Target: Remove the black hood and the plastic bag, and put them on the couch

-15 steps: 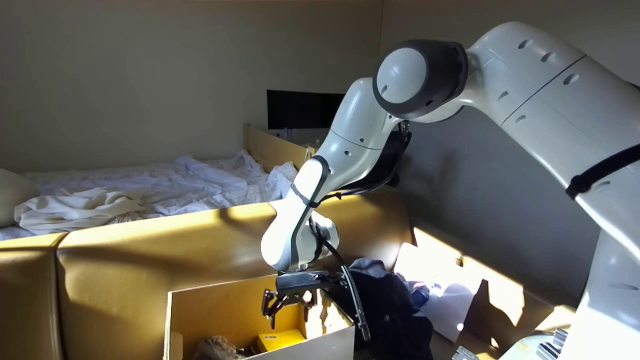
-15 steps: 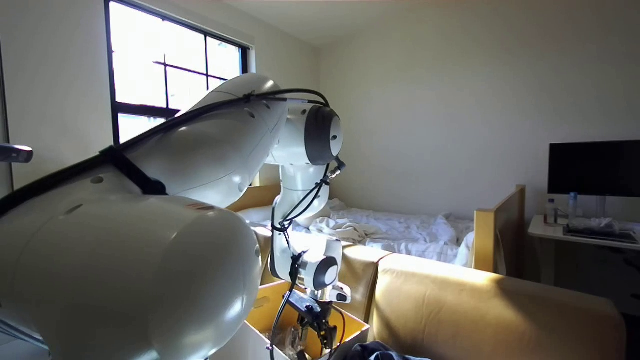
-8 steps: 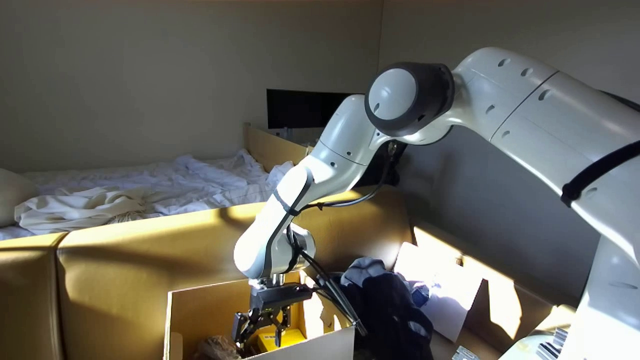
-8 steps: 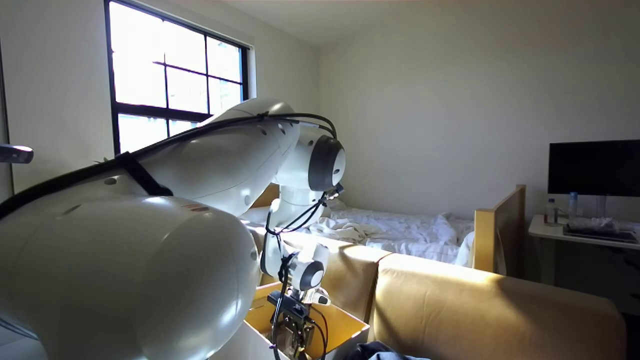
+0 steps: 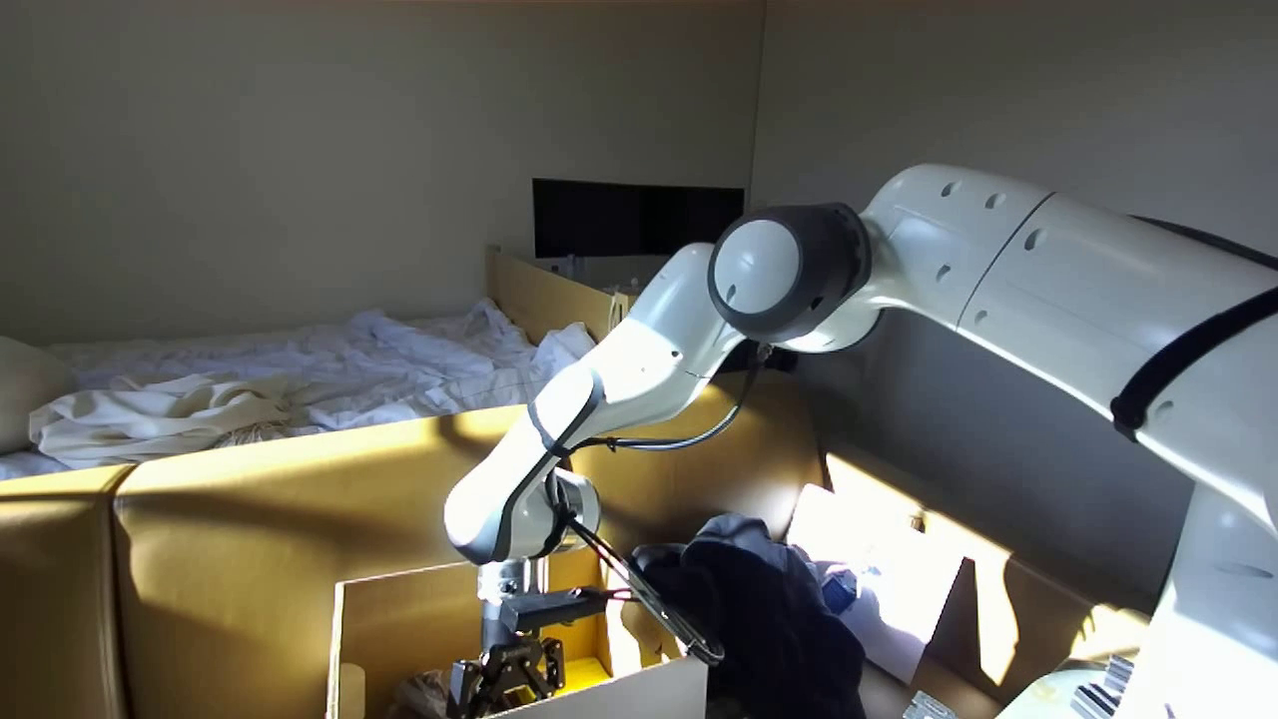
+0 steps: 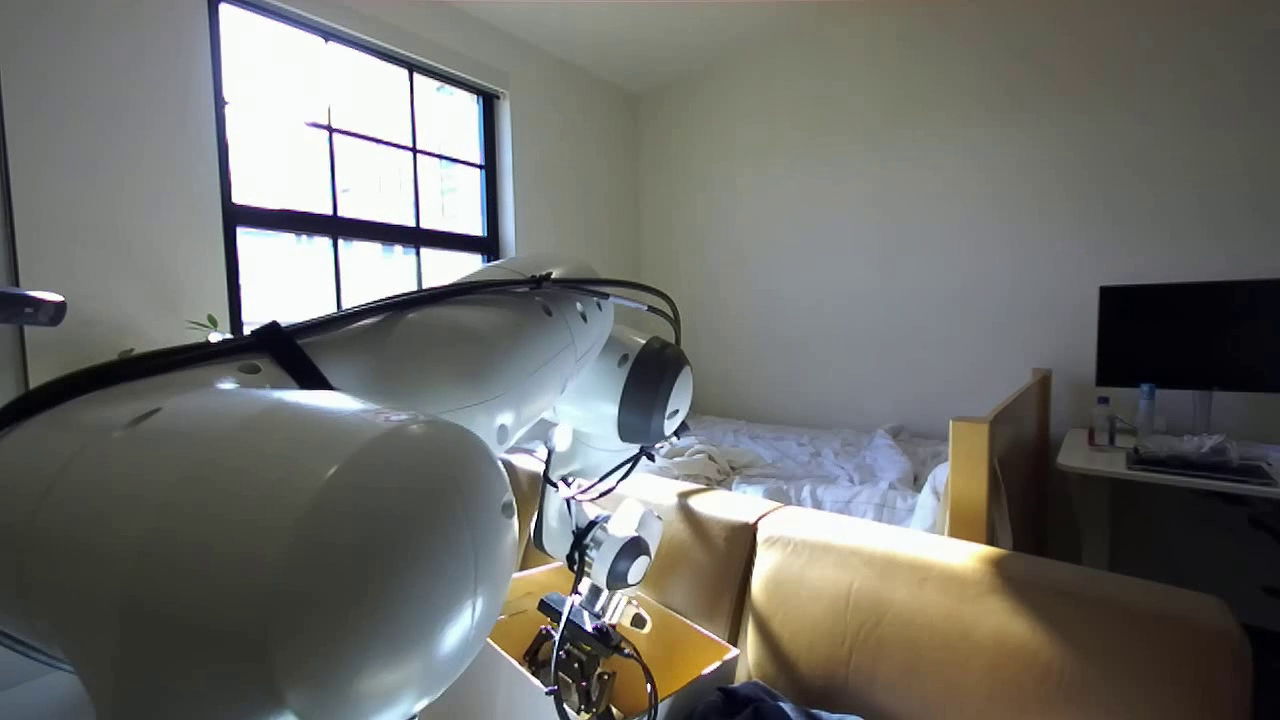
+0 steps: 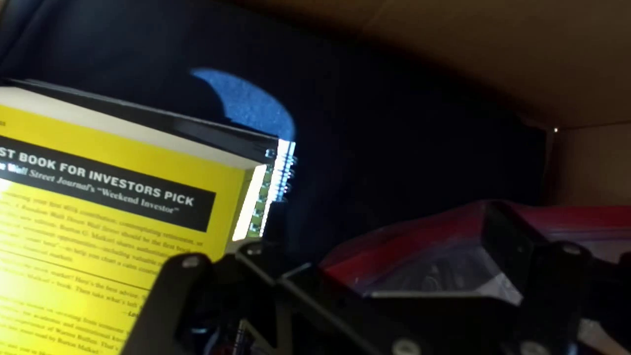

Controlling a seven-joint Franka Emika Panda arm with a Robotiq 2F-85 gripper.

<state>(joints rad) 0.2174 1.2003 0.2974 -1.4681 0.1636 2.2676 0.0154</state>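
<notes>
My gripper (image 5: 507,684) is open and reaches down inside the open box (image 5: 624,694). It also shows over the box in an exterior view (image 6: 575,670). In the wrist view its fingers (image 7: 387,217) are wide apart. The clear plastic bag (image 7: 419,241) with a red top strip lies between and below them; I cannot tell whether they touch it. The bag shows partly in an exterior view (image 5: 423,691). A black garment (image 5: 769,619), seemingly the hood, lies crumpled on the tan couch (image 5: 240,559) beside the box. It shows partly in an exterior view (image 6: 760,703).
In the box a yellow book (image 7: 98,197) lies beside a spiral-bound pad (image 7: 278,172), over a dark blue surface (image 7: 384,138). The box's cardboard walls (image 7: 493,54) are close around the gripper. White papers (image 5: 889,589) lean beyond the garment. A bed stands behind the couch.
The arm has come down, and the gripper has gone from above the box to deep inside it, toward the plastic bag. The gripper stays open. The garment has not moved.
</notes>
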